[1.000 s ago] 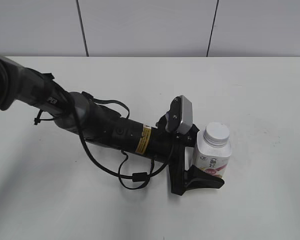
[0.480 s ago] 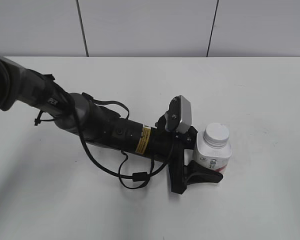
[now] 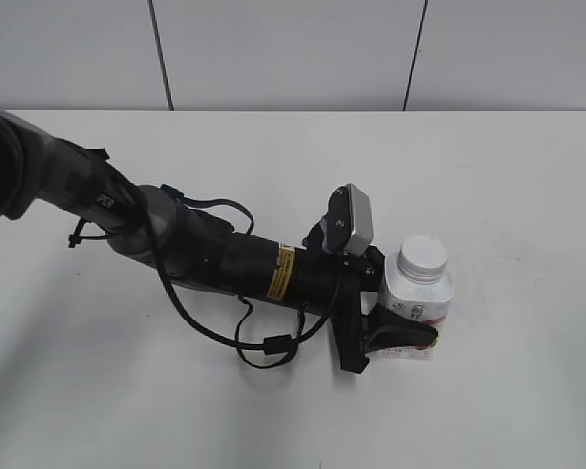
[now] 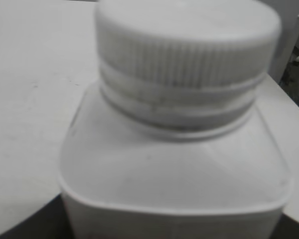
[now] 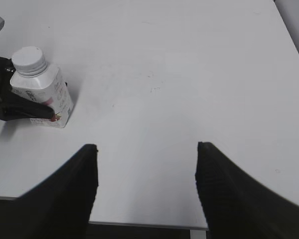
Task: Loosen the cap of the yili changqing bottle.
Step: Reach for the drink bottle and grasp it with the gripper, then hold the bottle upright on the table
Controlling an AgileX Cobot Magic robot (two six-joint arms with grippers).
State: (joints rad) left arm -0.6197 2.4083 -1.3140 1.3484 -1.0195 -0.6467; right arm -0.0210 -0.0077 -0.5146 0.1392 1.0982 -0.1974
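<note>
From the outside camera, the left gripper [image 3: 396,318] clamps the body of the bottle [image 3: 420,293], which stands on the table [image 3: 273,156] with its cap [image 3: 422,256] on. The left wrist camera shows bottle and cap filling the frame. From the right wrist, the right gripper [image 5: 145,172] hangs spread wide, well apart from the bottle.

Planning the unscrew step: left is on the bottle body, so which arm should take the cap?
Right, probably. The left gripper clamps the bottle body, leaving the cap exposed. The right gripper is open, empty, and away from the bottle.
</note>
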